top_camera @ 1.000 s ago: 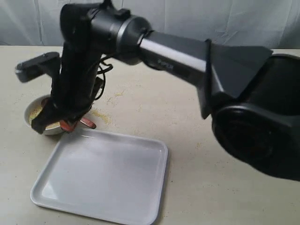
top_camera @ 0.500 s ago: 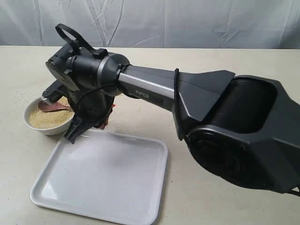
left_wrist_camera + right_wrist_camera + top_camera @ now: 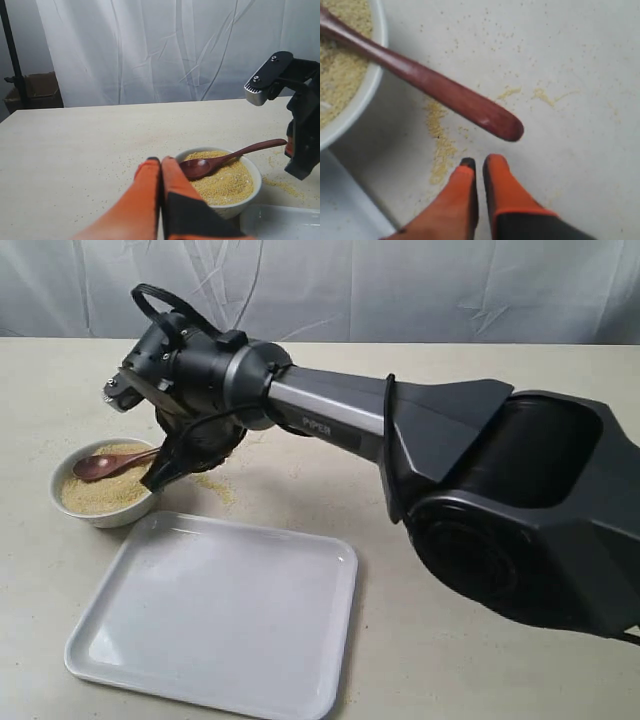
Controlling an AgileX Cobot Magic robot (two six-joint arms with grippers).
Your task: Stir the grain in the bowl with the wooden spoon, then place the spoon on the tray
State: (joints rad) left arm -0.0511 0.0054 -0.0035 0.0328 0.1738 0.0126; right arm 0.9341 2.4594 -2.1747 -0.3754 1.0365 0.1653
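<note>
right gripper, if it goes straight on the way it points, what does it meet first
Probably the free end of the wooden spoon, lying just ahead of the shut right gripper. Depth is unclear, so it could pass under.

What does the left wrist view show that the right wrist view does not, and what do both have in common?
Only the left wrist view shows the whole bowl, the wooden spoon with its scoop lying on the grain, the shut left hand and the white curtain. Only the right wrist view shows the right hand from close by, fingertips together, just short of the handle's end and not touching it. Both show the spoon leaning over the bowl's rim, spilled grain on the table and a corner of the tray.
</note>
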